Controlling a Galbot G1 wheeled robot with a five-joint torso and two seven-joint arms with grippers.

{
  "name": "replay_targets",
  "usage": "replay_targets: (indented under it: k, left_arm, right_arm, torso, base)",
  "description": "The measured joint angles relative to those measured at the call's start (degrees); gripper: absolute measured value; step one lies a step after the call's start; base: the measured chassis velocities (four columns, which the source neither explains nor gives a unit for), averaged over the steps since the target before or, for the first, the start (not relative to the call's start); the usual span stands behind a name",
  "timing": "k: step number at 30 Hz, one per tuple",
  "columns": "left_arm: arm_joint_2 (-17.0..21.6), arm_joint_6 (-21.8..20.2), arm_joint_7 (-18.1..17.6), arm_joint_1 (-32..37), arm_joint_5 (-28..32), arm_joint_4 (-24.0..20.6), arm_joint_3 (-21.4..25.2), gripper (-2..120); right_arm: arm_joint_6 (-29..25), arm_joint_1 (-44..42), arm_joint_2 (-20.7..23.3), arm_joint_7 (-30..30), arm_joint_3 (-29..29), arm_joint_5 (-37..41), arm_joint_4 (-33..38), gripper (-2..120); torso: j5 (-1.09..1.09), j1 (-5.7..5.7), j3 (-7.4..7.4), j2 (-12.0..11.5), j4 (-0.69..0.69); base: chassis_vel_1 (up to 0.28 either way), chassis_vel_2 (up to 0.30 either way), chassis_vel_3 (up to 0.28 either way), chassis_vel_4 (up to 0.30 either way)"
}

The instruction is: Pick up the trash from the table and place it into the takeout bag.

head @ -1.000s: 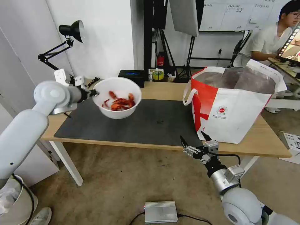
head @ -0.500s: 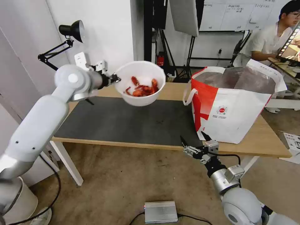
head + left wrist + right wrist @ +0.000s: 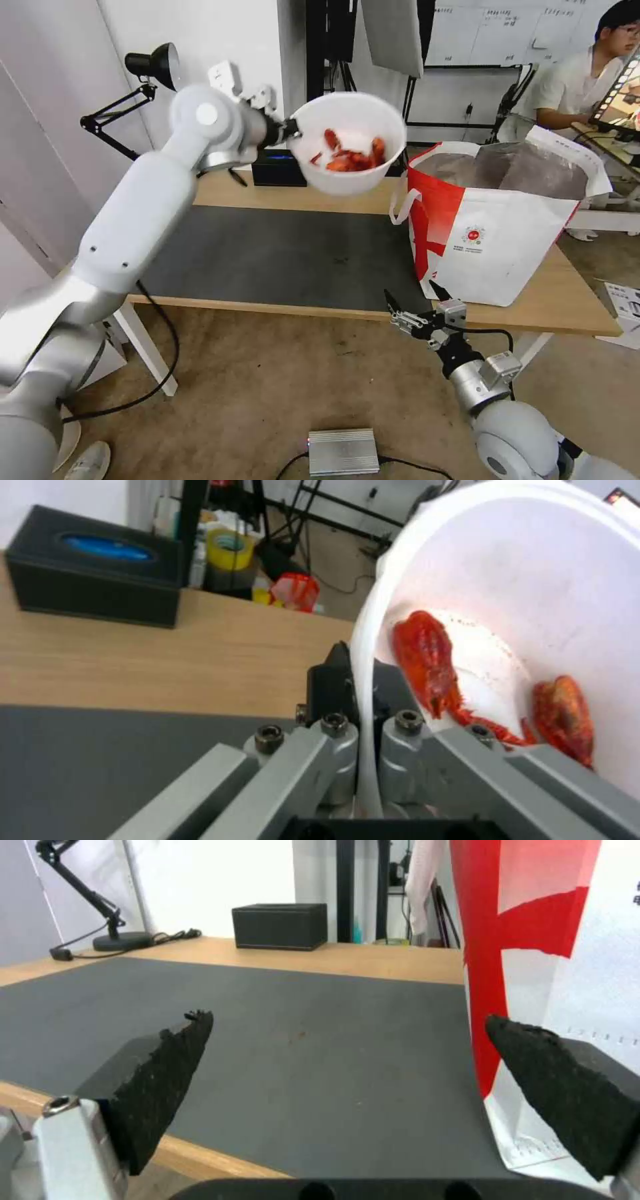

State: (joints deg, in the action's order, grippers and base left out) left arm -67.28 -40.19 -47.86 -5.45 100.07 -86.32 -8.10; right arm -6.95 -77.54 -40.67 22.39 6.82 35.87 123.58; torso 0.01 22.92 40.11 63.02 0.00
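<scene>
I'm seeing my left gripper (image 3: 288,127) pinching the rim of the white bowl of red shells (image 3: 350,143) in the air, with open air lying between it and the takeout bag (image 3: 497,220), whose open mouth is sitting just past and below the bowl. Under it the dark mat (image 3: 280,257) is lying bare (the black box (image 3: 93,565) is sitting farther back). My right gripper (image 3: 415,308) is hanging spread at the table (image 3: 573,307) edge, the bag wall just beside it.

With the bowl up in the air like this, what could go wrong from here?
The left gripper pinches only the rim of the white bowl, so it may slip or tip, spilling the red shells onto the table. The takeout bag has a floppy mouth, so the bowl might catch its edge.
</scene>
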Motion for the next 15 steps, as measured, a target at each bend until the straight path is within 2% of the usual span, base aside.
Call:
replay_targets:
  k: [5, 15]
  left_arm:
    - [-3.60, 0.67, -1.54, -1.91, 0.00, 1.91, -0.88, 0]
    - [-8.25, 2.51, -3.68, -4.13, -0.07, 5.09, -2.54, 0]
  right_arm:
    - [0.00, 0.00, 0.00, 0.01, 0.00, 0.00, 0.00, 100]
    - [0.00, 0.00, 0.00, 0.01, 0.00, 0.00, 0.00, 100]
  torso:
    - [0.00, 0.00, 0.00, 0.00, 0.00]
    - [-0.01, -0.01, 0.00, 0.00, 0.00]
  base:
    - [0.000, 0.000, 0.000, 0.000]
    - [0.000, 0.000, 0.000, 0.000]
